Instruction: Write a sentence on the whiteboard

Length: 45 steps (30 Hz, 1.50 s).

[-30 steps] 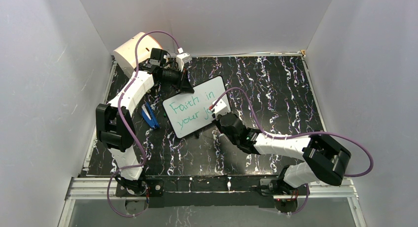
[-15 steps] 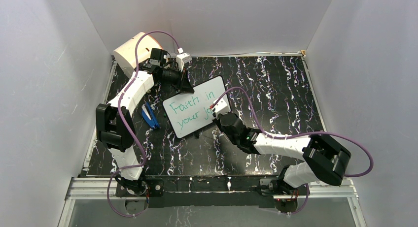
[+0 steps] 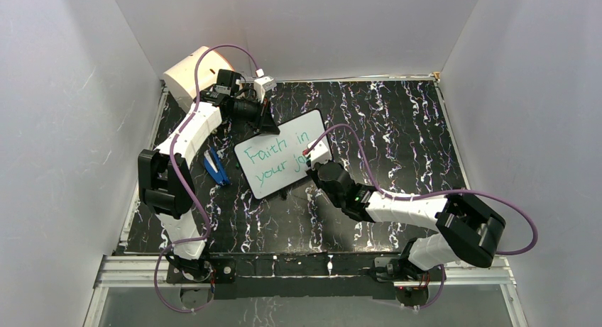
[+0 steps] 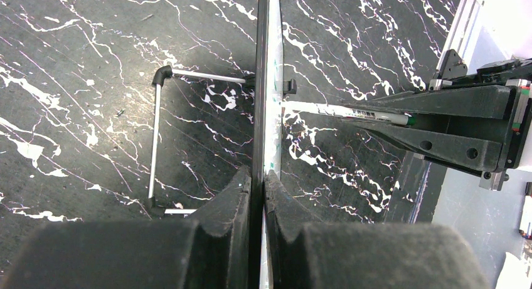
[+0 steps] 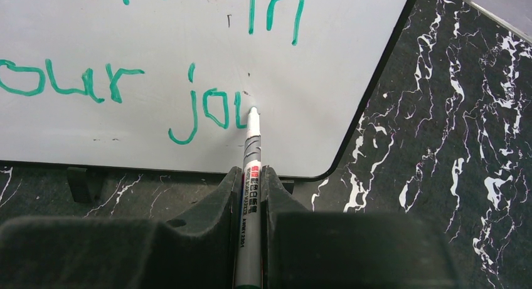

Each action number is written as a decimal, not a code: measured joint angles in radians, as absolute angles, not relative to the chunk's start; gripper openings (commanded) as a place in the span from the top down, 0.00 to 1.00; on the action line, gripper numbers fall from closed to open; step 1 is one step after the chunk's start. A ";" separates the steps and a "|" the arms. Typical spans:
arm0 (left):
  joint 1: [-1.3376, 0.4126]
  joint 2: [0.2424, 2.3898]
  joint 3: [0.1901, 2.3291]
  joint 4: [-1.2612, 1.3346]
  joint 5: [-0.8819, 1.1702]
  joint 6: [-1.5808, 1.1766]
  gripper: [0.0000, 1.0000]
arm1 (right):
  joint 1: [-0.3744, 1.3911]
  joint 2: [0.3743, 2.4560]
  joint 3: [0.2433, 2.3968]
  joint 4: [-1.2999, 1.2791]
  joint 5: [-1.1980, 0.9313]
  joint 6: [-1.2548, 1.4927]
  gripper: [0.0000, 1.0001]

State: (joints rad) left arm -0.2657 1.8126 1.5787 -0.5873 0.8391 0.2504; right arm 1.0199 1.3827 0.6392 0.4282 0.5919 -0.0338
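Right wrist view shows our right end effector (image 5: 251,179) pressed together on a marker (image 5: 252,145), whose tip meets the whiteboard (image 5: 351,44) straight ahead of it. We read the sentence (image 5: 207,113) as green "Faith in" above "your jo", plus one more stroke at the tip. We judge the last word unfinished, with letters left to write. Our left end effector (image 4: 257,182) pinches the board's edge, holding it upright on the table (image 4: 94,82).
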 measured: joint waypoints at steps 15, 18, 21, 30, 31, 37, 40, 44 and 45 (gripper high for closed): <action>-0.266 1.813 1.579 -0.588 0.839 0.250 1.00 | 1.014 1.382 0.639 0.444 0.589 -0.046 1.00; -0.266 1.813 1.579 -0.587 0.839 0.250 1.00 | 1.013 1.382 0.639 0.446 0.587 -0.049 1.00; -0.266 1.813 1.579 -0.588 0.839 0.250 1.00 | 1.013 1.382 0.639 0.446 0.585 -0.052 1.00; -0.266 1.813 1.579 -0.587 0.839 0.250 1.00 | 1.007 1.382 0.640 0.448 0.579 -0.052 1.00; -0.266 1.813 1.579 -0.587 0.839 0.250 1.00 | 1.007 1.382 0.640 0.448 0.579 -0.052 1.00; -0.266 1.813 1.579 -0.587 0.839 0.250 1.00 | 1.005 1.382 0.640 0.449 0.575 -0.053 1.00; -0.266 1.813 1.579 -0.587 0.839 0.250 1.00 | 1.004 1.382 0.640 0.449 0.574 -0.054 1.00; -0.266 1.813 1.579 -0.587 0.839 0.250 1.00 | 1.002 1.382 0.645 0.452 0.572 -0.056 1.00; -0.266 1.813 1.579 -0.587 0.839 0.250 1.00 | 1.002 1.382 0.646 0.455 0.572 -0.056 1.00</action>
